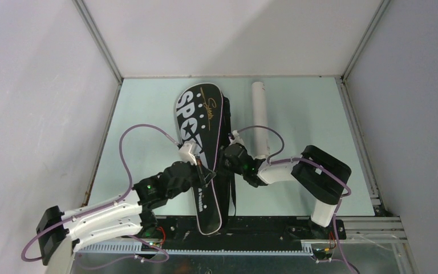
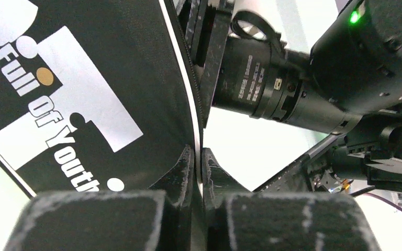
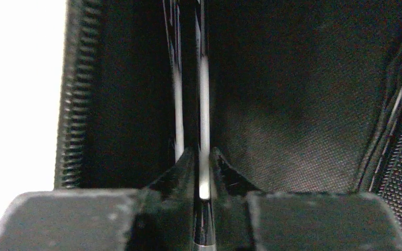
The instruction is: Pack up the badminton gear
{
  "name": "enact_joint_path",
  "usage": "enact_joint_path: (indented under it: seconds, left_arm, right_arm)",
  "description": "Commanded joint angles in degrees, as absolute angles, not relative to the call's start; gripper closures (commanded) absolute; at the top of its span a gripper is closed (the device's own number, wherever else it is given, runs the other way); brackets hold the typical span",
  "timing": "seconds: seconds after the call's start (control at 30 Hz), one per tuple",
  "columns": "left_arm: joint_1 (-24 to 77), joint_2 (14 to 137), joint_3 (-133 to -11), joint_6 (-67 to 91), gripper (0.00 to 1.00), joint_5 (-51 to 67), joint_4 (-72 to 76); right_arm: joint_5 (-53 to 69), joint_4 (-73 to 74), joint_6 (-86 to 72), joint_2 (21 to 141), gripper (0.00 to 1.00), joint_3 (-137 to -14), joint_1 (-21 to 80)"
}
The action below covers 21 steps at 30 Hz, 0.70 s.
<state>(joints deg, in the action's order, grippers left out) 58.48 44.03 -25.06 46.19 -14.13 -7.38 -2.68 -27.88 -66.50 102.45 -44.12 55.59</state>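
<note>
Clerk: Item 1, racket bag (image 1: 197,114). Location?

Checker: Black, "SPORT" in white on the wide head. It lies lengthwise on the pale green table (image 1: 142,114). The head points to the middle of the far edge, and the narrow end reaches over the near edge between the 2 arm bases. The lower panel reads "Full Of Youth".

Clerk: Item 2, cardboard tube (image 1: 259,111)?

Checker: White, long, lying flat just beside the bag's right side, 1 end close to the far edge. The near end is hidden behind the right arm.

Clerk: Item 3, left gripper (image 2: 199,162)?

Checker: Jaws narrow, pinched on the bag's white-piped edge, with the piping running down between the pads. In the wrist view the printed face lies left of the grip. The right arm's wrist (image 2: 272,91) sits across the gap to the right.

Clerk: Item 4, right gripper (image 3: 203,164)?

Checker: Inside the open bag, at its right side. Jaws narrow, closed about the thin silver shaft of a racket (image 3: 204,104). A 2nd bright line runs parallel just left of it; cannot tell whether that is another racket. Black woven lining on both sides, zipper teeth (image 3: 76,104) along the left.

Clerk: Racket heads, handles?

Checker: Hidden by the bag; cannot tell.
</note>
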Motion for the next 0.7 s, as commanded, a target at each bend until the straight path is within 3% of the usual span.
enact_joint_path:
  seconds: [0.0,0.17,0.23,0.33,0.43,0.67]
  left_arm:
    - [59.6,44.6,-26.5,47.6,0.83,-12.8,-6.9]
    - [59.6,44.3,-28.0,46.1,0.59,-15.7,-10.0]
    - [59.6,44.0,-28.9,45.2,0.48,-17.3,-12.5]
    - [59.6,43.6,-30.3,43.6,0.34,-20.4,-14.7]
    - [59.6,43.4,-31.8,41.7,0.28,-23.1,-18.0]
    - [59.6,42.6,-38.6,33.6,0.22,-29.4,-26.3]
  right_arm:
    - [-6.8,-29.8,-65.2,101.7,0.77,-48.9,54.4]
    - [-10.3,-18.2,-63.2,95.5,0.41,-49.0,55.3]
    - [-13.2,-13.1,-62.9,92.9,0.35,-49.0,55.5]
    - [-15.0,-6.6,-62.2,89.8,0.32,-49.0,55.3]
    - [-17.6,-3.1,-61.2,86.5,0.31,-49.0,55.1]
    - [-16.9,-2.9,-59.2,85.4,0.3,-49.0,54.3]
